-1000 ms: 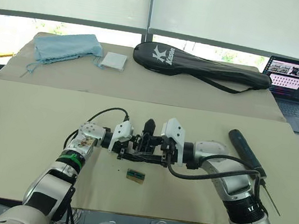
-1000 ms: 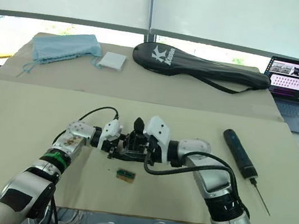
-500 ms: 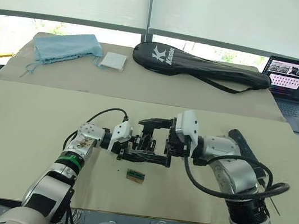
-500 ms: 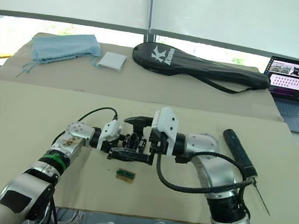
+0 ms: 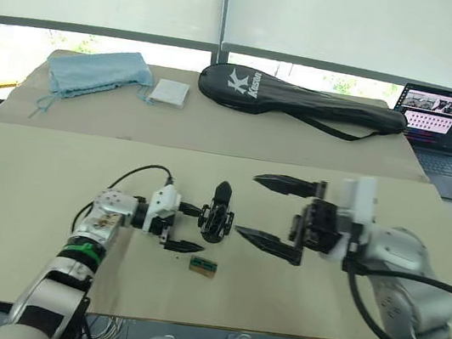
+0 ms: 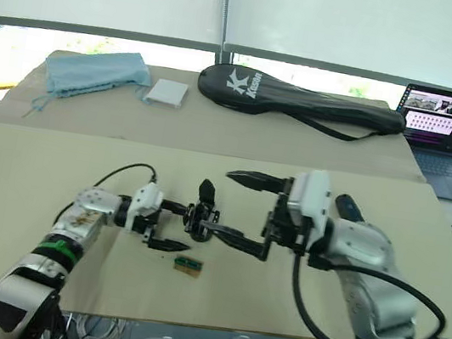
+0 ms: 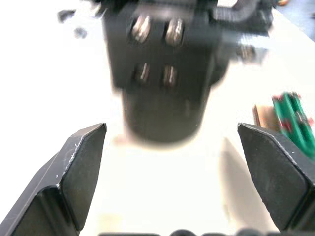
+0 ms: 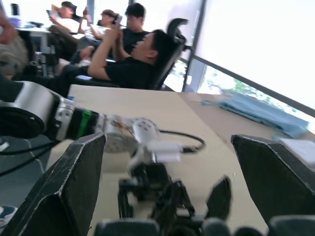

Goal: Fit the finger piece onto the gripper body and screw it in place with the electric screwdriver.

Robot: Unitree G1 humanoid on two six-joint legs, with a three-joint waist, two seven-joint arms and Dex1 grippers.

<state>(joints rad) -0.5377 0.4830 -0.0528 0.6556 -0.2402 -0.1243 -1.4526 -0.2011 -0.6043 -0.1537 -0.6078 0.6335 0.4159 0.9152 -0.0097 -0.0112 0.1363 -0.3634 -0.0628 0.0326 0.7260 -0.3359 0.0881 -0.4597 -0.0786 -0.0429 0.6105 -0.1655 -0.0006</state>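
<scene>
The gripper body (image 5: 218, 222), a small black block with a pointed finger standing up from it, rests on the table just past my left gripper's tips. My left gripper (image 5: 191, 228) is open, one finger on each side of the body (image 7: 162, 73), holding nothing. To the right, my right gripper (image 5: 261, 209) hangs wide open and apart from the body. No separate finger piece is in view. The electric screwdriver (image 6: 344, 205) is mostly hidden behind my right forearm.
A small green-and-tan block (image 5: 204, 267) lies just in front of the gripper body. At the back are a black racket bag (image 5: 306, 100), a blue cloth (image 5: 95, 71), a white square (image 5: 171, 92) and a laptop (image 5: 441, 117). Seated people (image 8: 133, 59) are to the left of the table.
My right gripper has pulled back to the right, off the gripper body, and opened wide. The left gripper has let go and drawn slightly left. The body now stands alone.
</scene>
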